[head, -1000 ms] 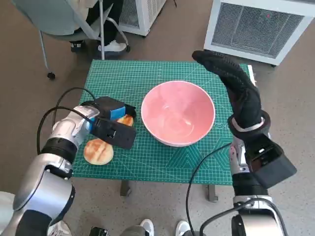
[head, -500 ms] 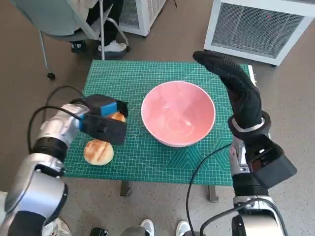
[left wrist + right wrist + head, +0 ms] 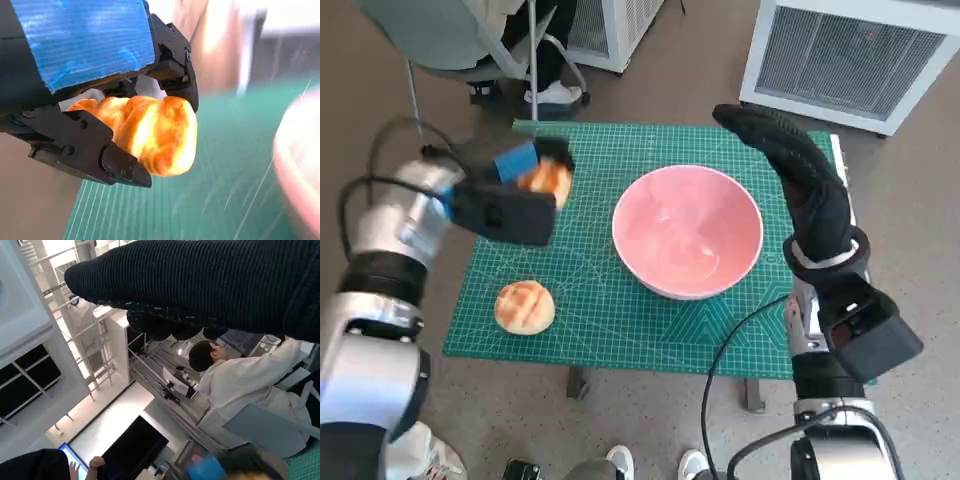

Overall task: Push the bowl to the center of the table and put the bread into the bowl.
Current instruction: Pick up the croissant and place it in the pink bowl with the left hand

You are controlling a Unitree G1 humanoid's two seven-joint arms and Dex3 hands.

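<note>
Lifted since a moment ago, one bread piece now hangs above the table, squeezed by the left hand; being soft, it suits a gentle side grip. Another roll lies nearer. Farther, the bowl sits central; the right hand hovers empty, fingers outstretched.

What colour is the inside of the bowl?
Pale pink: the bowl shows it best in the head view.
</note>
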